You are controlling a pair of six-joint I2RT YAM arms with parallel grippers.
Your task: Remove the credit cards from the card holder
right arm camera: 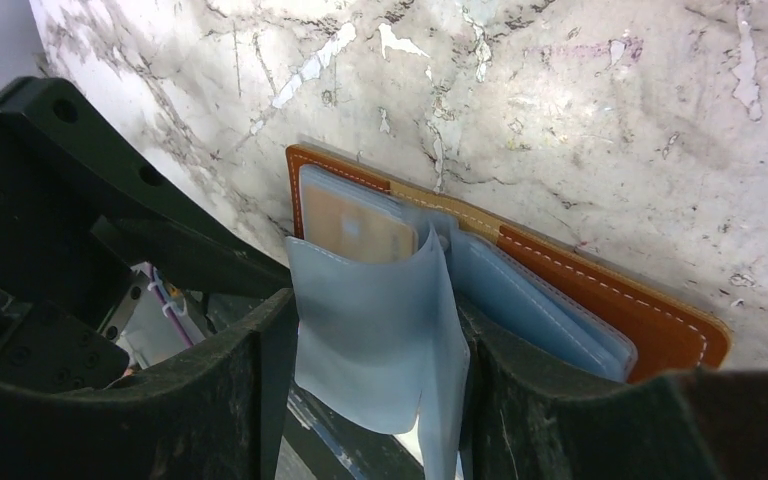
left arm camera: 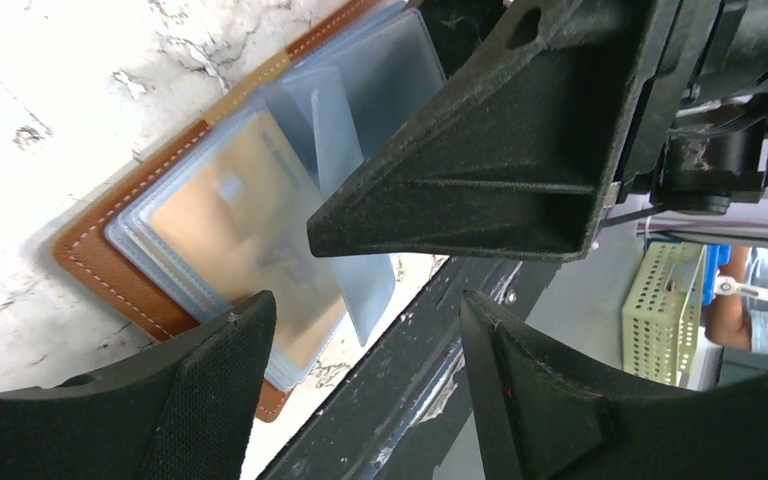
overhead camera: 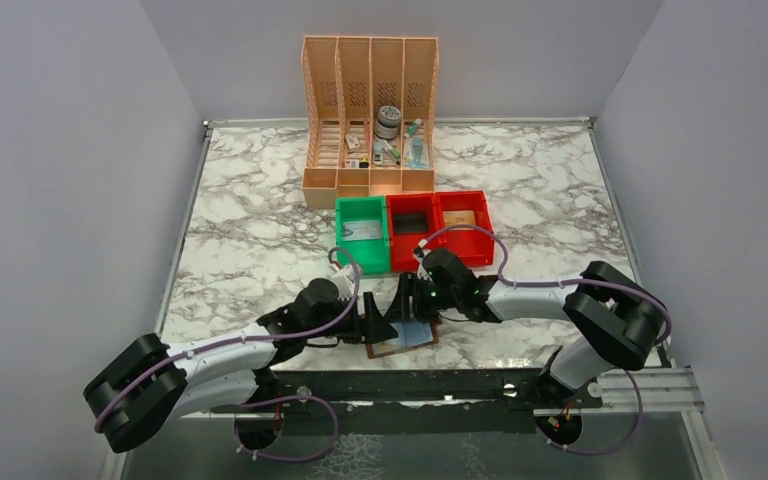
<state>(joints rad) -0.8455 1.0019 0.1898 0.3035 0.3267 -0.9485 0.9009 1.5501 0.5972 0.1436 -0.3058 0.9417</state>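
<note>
The brown card holder (overhead camera: 405, 351) lies open at the table's front edge, between my two grippers. In the left wrist view its leather (left arm camera: 110, 270) frames pale blue sleeves, and a tan credit card (left arm camera: 230, 220) sits inside one. My left gripper (overhead camera: 378, 322) hovers open and empty (left arm camera: 365, 380) over the holder's near corner and the table edge. My right gripper (overhead camera: 405, 300) has a lifted, bowed pale blue sleeve (right arm camera: 380, 330) pinched edge to edge between its fingers (right arm camera: 375, 400). Behind it lie the tan card (right arm camera: 360, 235) and the holder (right arm camera: 650, 320).
A green bin (overhead camera: 362, 232) and two joined red bins (overhead camera: 438, 225) stand just behind the grippers. A peach file organiser (overhead camera: 370, 110) with small items stands at the back. The black rail (overhead camera: 410, 380) runs along the table's front edge, right below the holder.
</note>
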